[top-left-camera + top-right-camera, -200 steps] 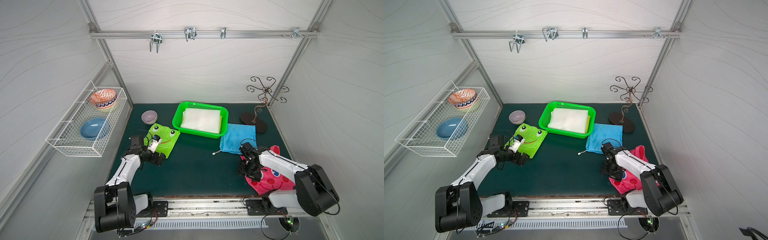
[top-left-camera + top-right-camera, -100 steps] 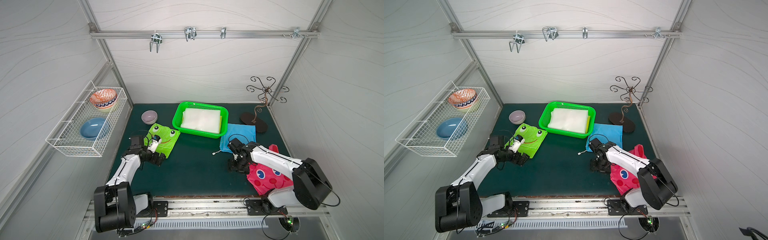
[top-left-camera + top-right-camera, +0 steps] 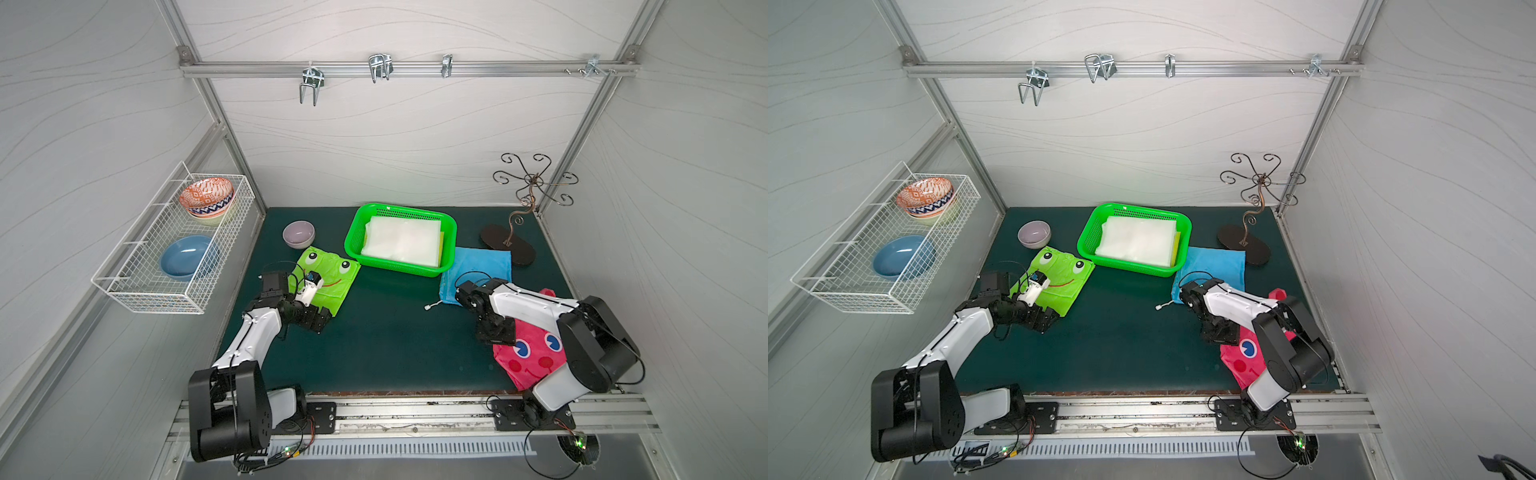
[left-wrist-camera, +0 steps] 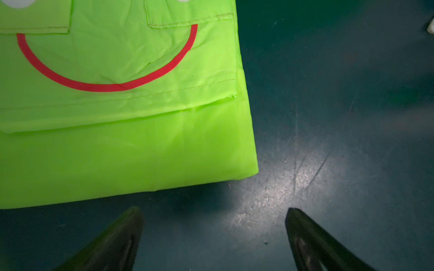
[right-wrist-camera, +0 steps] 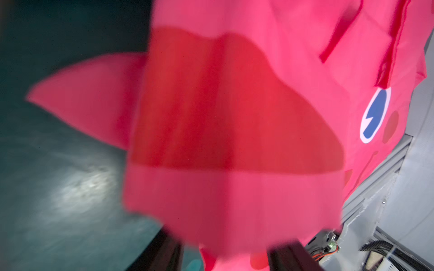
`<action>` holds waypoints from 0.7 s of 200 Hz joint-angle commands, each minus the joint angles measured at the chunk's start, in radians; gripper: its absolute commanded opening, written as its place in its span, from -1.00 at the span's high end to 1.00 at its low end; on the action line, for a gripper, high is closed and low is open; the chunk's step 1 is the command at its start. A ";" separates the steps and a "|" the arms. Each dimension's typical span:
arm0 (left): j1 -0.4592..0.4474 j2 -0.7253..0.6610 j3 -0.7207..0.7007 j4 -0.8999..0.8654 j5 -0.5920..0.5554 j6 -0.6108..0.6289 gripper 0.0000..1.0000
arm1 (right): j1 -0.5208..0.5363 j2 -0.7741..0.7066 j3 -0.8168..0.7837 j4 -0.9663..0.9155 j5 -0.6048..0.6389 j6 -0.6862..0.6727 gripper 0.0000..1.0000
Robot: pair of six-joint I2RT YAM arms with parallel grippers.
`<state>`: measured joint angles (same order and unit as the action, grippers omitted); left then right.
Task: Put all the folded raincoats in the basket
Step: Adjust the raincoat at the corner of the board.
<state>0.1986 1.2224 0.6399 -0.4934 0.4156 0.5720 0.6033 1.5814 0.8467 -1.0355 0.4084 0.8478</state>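
Note:
The bright green basket stands at the back middle in both top views, with a white folded sheet inside. A green frog-face folded raincoat lies left of it. My left gripper hovers open just off that raincoat's near corner, with nothing between its fingers. A pink folded raincoat lies at the front right. My right gripper is at its left edge. Blurred pink cloth hangs between and over the right jaws, which stand apart. A blue folded raincoat lies right of the basket.
A purple bowl sits behind the frog raincoat. A white wire rack with bowls hangs on the left wall. A dark metal hook stand is at the back right. A white cord end lies beside the blue raincoat.
The right gripper swung left toward the blue raincoat, then came back to the pink raincoat's edge with its jaws narrowing. The left arm has not moved.

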 commanded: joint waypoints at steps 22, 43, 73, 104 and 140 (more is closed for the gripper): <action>0.005 0.012 0.047 -0.012 0.009 -0.001 -0.99 | -0.060 0.014 -0.042 0.080 -0.031 -0.004 0.01; 0.005 0.011 0.047 -0.014 0.011 -0.002 -0.99 | -0.064 0.008 -0.049 0.094 -0.044 -0.009 0.26; 0.005 0.021 0.051 -0.016 0.008 0.000 -0.99 | -0.071 -0.012 -0.058 0.114 -0.090 -0.025 0.81; 0.005 0.029 0.055 -0.022 0.005 0.000 -0.99 | -0.052 -0.082 -0.051 0.126 -0.112 -0.044 1.00; 0.005 0.029 0.057 -0.027 0.008 -0.001 -0.99 | 0.001 -0.104 0.019 0.104 -0.239 -0.060 1.00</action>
<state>0.1986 1.2465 0.6556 -0.5083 0.4152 0.5716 0.5674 1.4979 0.8135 -0.9257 0.2806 0.8059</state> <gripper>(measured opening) 0.994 0.042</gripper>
